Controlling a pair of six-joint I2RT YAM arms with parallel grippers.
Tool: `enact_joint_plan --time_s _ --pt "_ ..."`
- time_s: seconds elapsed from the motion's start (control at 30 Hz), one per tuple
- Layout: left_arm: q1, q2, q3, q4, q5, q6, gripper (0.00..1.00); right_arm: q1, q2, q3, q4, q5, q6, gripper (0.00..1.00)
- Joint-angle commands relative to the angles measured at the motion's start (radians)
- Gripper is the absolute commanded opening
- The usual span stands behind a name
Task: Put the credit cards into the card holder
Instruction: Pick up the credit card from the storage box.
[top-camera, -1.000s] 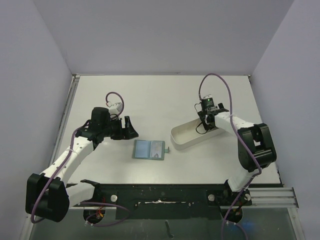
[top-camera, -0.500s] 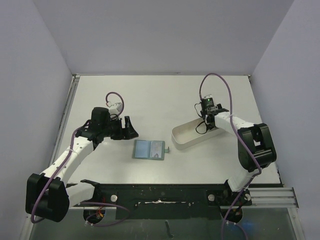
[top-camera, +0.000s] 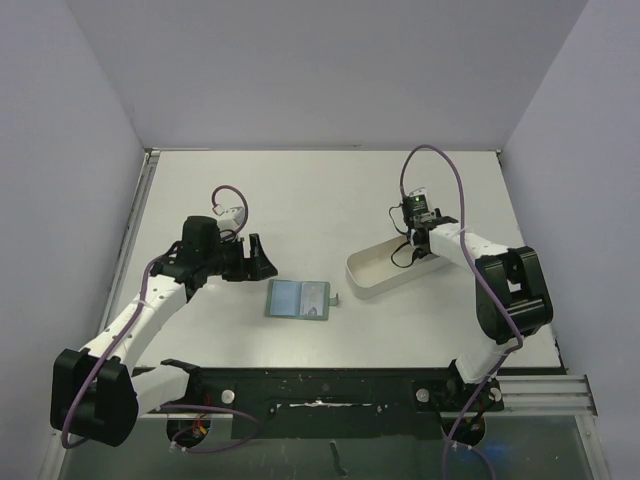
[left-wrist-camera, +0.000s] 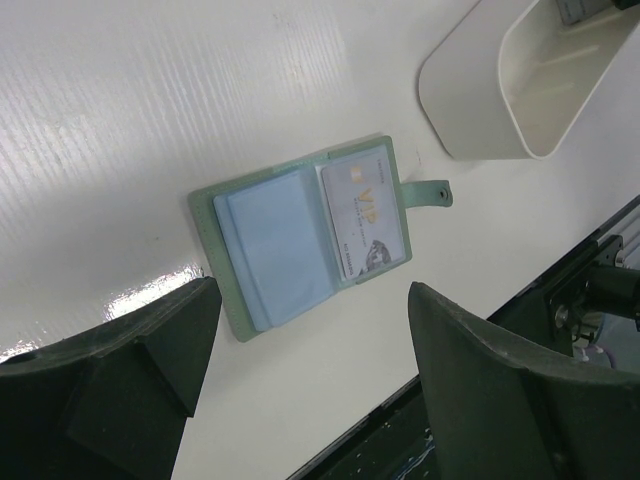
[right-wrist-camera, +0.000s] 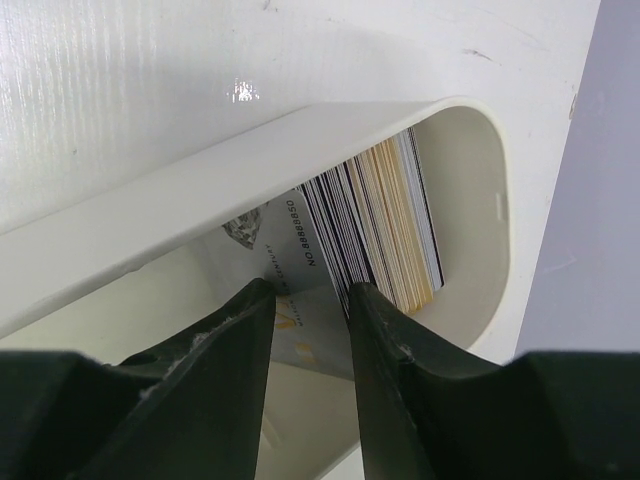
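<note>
At the left of the top view nothing is changing: the left gripper (top-camera: 262, 258) is hovering over the table (top-camera: 320, 190) with its jaws spread wide and empty, just to the left of the card holder (top-camera: 299, 299). The card holder is lying open and flat at the centre of the frame. Its left half is showing bare pale blue slots, its right half is already carrying one pale VIP card (left-wrist-camera: 365, 220), and its strap (left-wrist-camera: 428, 192) is sticking out to the right. Further right, the white tray (top-camera: 372, 275) is creeping a touch to the right compared with a second ago. That is because the right gripper (right-wrist-camera: 312, 290), reaching down inside the tray, is drawing its jaws in. In the right wrist view they are now standing close together on either side of a silvery card (right-wrist-camera: 300, 250) that is leaning off the upright stack of credit cards (right-wrist-camera: 385, 220). Whether the fingers are already biting on it I cannot tell. So the next card is being picked, and most of the cards are still waiting in the tray.
</note>
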Motion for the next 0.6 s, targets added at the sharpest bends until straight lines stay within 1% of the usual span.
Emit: enact_joint_plan --time_s 0.0,0.27,0.47,0.57 --pt "0.006 -0.023 0.008 0.051 0.032 0.017 0.75 0.001 -0.024 0.043 -0.009 0.074 0.002 0.33" --pt "0.007 -0.024 0.005 0.054 0.031 0.011 0.75 0.013 -0.019 0.063 -0.036 0.072 0.022 0.21" --pt "0.006 -0.014 0.002 0.058 0.033 0.011 0.73 0.025 -0.038 0.095 -0.087 0.063 0.034 0.19" --pt "0.006 -0.002 0.002 0.050 0.019 0.010 0.71 0.025 -0.055 0.105 -0.122 0.036 0.042 0.15"
